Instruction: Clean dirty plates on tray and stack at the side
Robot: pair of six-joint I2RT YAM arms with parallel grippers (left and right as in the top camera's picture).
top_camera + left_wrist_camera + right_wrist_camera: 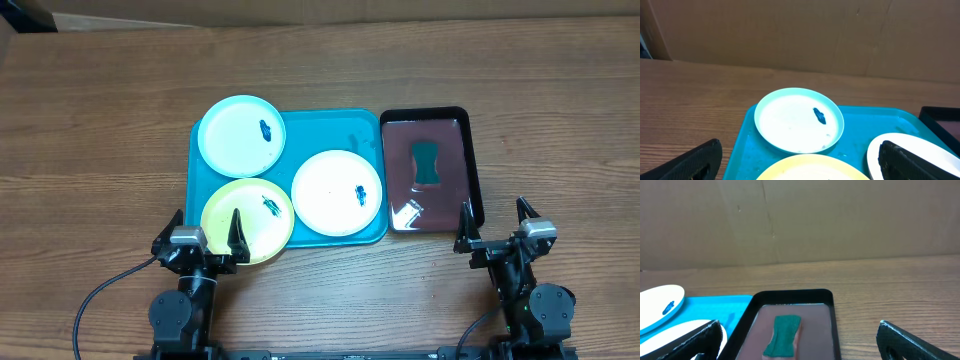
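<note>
The turquoise tray (330, 130) holds three plates, each with a small dark smudge: a pale blue one (241, 136) at its far left corner, a yellow-green one (247, 222) at the near left, and a white one (337, 192) on the right. My left gripper (205, 228) hovers open at the near rim of the yellow-green plate, holding nothing. In the left wrist view the pale blue plate (799, 120) lies ahead and the yellow-green plate (810, 170) sits between the fingers. My right gripper (493, 222) is open and empty, just right of the black tray's near end.
A smaller black tray (474, 170) sits against the turquoise tray's right side, with a green sponge (428, 164) on its brownish floor. In the right wrist view the sponge (782, 335) lies straight ahead. A cardboard wall stands behind the wooden table (100, 150).
</note>
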